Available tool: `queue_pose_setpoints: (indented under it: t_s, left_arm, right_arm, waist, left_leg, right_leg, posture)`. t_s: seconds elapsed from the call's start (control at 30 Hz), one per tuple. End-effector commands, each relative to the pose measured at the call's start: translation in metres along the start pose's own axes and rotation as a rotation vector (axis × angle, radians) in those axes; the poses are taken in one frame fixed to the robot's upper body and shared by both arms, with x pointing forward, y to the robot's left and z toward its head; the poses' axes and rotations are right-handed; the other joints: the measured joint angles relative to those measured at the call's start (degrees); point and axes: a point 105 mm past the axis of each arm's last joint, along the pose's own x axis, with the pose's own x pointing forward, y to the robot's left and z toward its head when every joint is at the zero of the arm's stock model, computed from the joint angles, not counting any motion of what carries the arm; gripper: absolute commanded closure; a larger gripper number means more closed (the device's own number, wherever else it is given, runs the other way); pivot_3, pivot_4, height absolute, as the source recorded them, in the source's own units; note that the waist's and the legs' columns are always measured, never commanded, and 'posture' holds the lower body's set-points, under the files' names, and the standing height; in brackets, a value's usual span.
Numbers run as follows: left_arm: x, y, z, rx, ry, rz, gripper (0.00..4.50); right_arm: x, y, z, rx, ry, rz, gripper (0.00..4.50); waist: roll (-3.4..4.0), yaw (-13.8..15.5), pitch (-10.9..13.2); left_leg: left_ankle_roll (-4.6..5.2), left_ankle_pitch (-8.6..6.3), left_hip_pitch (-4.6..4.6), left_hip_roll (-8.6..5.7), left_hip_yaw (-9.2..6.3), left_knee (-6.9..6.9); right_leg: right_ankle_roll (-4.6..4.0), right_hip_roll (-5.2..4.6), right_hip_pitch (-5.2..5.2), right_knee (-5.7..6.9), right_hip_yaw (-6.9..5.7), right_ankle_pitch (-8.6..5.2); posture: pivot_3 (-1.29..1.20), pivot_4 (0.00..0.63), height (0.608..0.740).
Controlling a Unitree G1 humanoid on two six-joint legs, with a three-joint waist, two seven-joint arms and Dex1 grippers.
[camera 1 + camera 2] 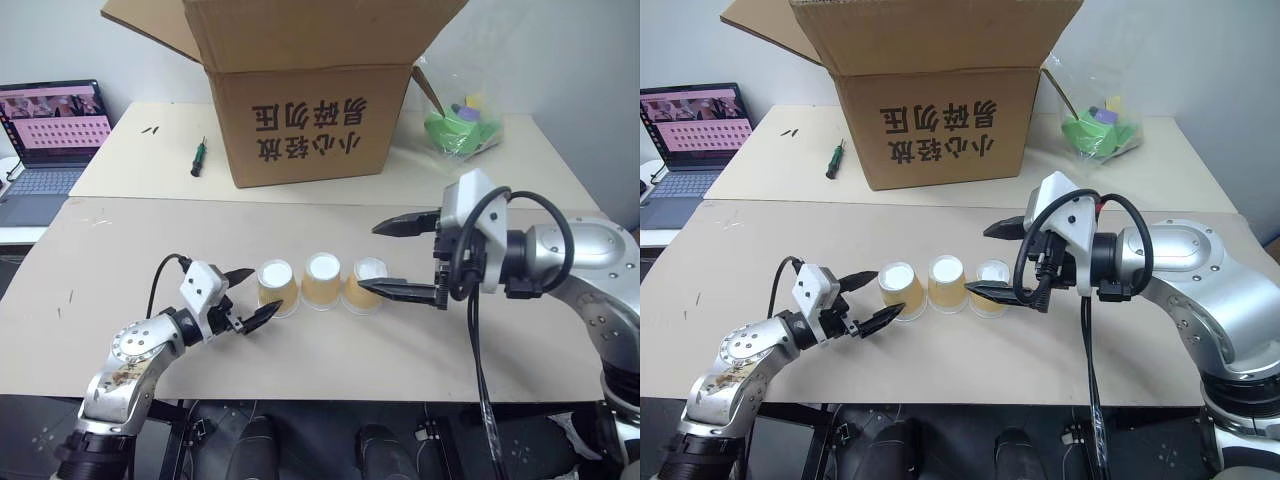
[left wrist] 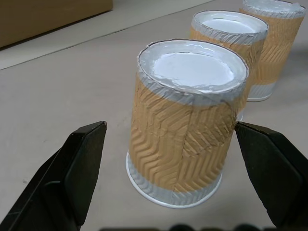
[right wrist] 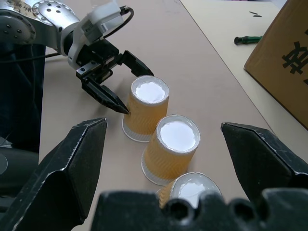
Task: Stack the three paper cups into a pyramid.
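Nearest: left gripper [image 1: 243, 302], jaws spread wide, level with the side of the left tan ribbed paper cup [image 1: 277, 285], flanking but not touching it; likely lined up for a grasp.

Mid-bench: three upturned tan paper cups, white bottoms up, in a close row on the beige bench [image 1: 120, 260]: left, middle cup [image 1: 322, 280], right cup [image 1: 365, 284]. No pyramid yet; row probably serving as base stock.

Right gripper [image 1: 405, 257], jaws wide apart, empty, hovering just above the right cup.

Farther: green-handled screwdriver [image 1: 198, 157], large brown cardboard box [image 1: 305, 90], green plastic bag [image 1: 460, 128], open laptop [image 1: 50, 135].
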Motion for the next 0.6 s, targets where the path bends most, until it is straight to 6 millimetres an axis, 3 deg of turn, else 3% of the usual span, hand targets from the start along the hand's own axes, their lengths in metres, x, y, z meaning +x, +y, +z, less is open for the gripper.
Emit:
queue_pose_setpoints:
  t_s: [0.03,0.27,0.57,0.6]
  left_arm:
    - [0.01,-0.002,0.016,0.038,-0.06,-0.035,0.0]
    - [0.026,-0.01,0.025,0.035,-0.094,-0.088,0.0]
    - [0.025,-0.011,0.024,0.019,-0.095,-0.082,0.0]
    - [0.024,-0.01,0.025,0.017,-0.096,-0.079,0.4]
  right_arm:
    - [-0.006,-0.001,0.008,-0.039,-0.011,-0.036,0.08]
    - [-0.007,-0.002,0.007,-0.038,-0.01,-0.047,0.08]
    - [-0.008,-0.003,0.006,-0.039,-0.009,-0.06,0.08]
    - [-0.008,-0.004,0.006,-0.039,-0.009,-0.062,0.0]
  waist:
    - [0.0,0.02,0.0]
    - [0.0,0.15,0.0]
    - [0.0,0.0,0.0]
    - [0.0,0.01,0.0]
  left_leg:
    - [0.0,0.0,0.0,0.0,-0.01,0.01]
    - [0.01,0.01,-0.01,-0.01,-0.04,0.04]
    - [0.02,0.01,-0.01,-0.01,-0.08,0.07]
    - [0.02,0.01,-0.01,-0.01,-0.07,0.07]
  right_leg:
    - [0.0,0.0,0.01,0.0,0.0,0.0]
    - [0.03,0.01,0.04,0.0,-0.01,0.01]
    - [0.04,0.03,0.05,0.03,-0.01,0.02]
    - [0.04,0.03,0.05,0.03,-0.02,0.02]
  posture:
    - [0.0,0.15,0.705]
    - [0.0,0.15,0.705]
    - [0.0,0.15,0.705]
    - [0.0,0.15,0.705]
